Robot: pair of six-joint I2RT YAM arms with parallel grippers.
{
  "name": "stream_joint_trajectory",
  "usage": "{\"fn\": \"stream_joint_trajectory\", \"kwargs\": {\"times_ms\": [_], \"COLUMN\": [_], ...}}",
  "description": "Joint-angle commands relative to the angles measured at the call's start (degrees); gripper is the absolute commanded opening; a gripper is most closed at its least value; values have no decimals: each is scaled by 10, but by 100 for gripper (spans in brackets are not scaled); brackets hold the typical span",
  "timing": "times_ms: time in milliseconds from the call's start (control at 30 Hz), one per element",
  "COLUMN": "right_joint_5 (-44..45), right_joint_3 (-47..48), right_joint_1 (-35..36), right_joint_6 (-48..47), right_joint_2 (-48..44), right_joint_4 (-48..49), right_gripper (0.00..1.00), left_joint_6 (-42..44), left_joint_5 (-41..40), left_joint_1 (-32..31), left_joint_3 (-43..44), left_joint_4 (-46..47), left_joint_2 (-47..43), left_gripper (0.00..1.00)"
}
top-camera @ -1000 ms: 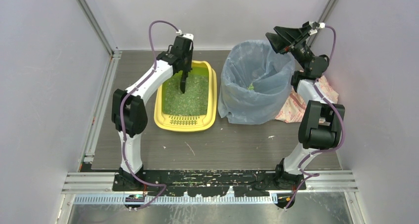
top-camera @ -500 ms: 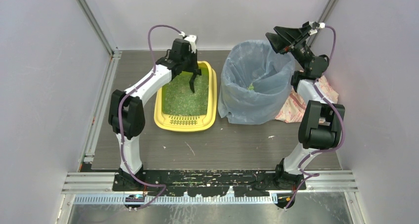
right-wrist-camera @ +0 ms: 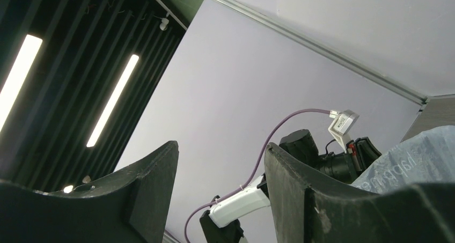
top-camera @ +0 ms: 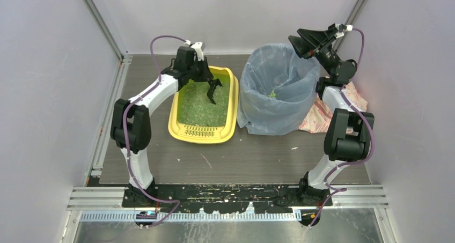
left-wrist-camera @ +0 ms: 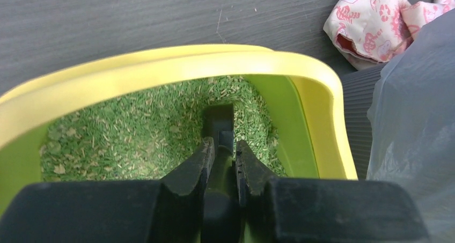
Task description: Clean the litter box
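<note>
Tall bin, blue translucent bag lining, on dark worktop. Green bits inside. Pink patterned cloth crumpled at its right, touching.

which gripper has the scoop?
The left gripper, shut on the black scoop over the yellow litter box. The right gripper is open, empty, raised near the bin.

The left arm stretches forward from its base, wrist tipped down, and the left end effector is pinched tight on a black handle. The right arm stands folded upright, the right end effector held high and angled upward, fingers spread wide.
</note>
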Motion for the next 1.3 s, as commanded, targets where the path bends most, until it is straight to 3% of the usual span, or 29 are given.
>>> {"fn": "stream_joint_trajectory", "kwargs": {"times_ms": [0,300,600,800,1267], "right_joint_5": [-1,-1,-1,0,1], "right_joint_3": [16,13,13,16,29], "right_joint_1": [3,7,11,13,16], "right_joint_6": [1,1,2,3,9], "right_joint_2": [-2,0,6,11,29], "right_joint_4": [28,28,28,28,28], "right_gripper": [65,65,65,65,65], "left_joint_6": [-71,-138,-235,-257,-468], "left_joint_5": [88,147,205,232,403], "left_joint_1": [29,86,143,170,261], "left_joint_3": [-21,-81,-135,-143,-258], "left_joint_4": [37,84,187,196,466], "left_joint_2": [-52,-94,-122,-135,-141], "left_gripper": [0,0,0,0,0]}}
